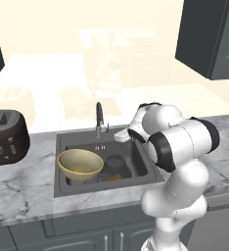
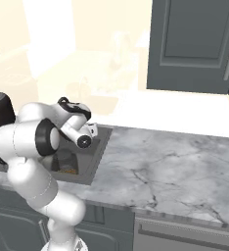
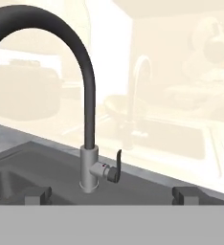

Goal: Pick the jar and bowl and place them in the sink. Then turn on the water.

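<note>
My claw (image 3: 111,194) hangs open before the curved dark metal tap (image 3: 87,95). White-veined grey marble desk (image 1: 18,188) surrounds the dark grey rectangular sink (image 1: 136,159); cream wall behind.

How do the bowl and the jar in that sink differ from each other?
The bowl is yellowish-tan and sits at the left of the sink, leaning with its open mouth showing; the jar is clear glass with a grey lid, standing right of it. The bowl looks empty, while the jar holds brown granules. The bowl appears wider from here. Both rest inside the basin.
</note>
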Robot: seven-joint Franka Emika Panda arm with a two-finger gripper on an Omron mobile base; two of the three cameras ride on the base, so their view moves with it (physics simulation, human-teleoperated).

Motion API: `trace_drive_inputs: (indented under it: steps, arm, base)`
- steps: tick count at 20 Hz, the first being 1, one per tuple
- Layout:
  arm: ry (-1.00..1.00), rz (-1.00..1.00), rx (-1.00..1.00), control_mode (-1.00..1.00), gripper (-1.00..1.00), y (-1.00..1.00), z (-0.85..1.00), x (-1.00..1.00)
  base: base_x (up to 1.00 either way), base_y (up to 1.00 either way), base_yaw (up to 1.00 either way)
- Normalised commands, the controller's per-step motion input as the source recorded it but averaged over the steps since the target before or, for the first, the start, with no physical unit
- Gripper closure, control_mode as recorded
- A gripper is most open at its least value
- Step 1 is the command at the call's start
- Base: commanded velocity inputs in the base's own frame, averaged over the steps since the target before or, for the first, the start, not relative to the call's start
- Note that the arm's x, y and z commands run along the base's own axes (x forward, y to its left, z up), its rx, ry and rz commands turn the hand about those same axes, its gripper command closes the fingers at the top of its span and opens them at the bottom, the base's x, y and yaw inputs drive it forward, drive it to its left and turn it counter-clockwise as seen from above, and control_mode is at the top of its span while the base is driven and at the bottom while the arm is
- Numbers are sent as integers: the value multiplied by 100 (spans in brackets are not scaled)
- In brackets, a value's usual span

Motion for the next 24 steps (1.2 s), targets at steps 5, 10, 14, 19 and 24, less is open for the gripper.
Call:
trace_drive_inputs:
  steps: [5,10,14,19,24]
  arm:
    - [0,-4,0,-100,-100,0,-11,9]
    - [-1,0,0,-100,-100,0,-16,15]
    - [-1,0,0,-100,-100,0,-14,22]
    - [0,0,0,-100,-100,0,-14,21]
    - [0,0,0,-100,-100,8,-8,13]
  base:
    - [0,0,0]
    - [0,0,0]
    - [0,0,0]
    - [0,0,0]
    - [0,0,0]
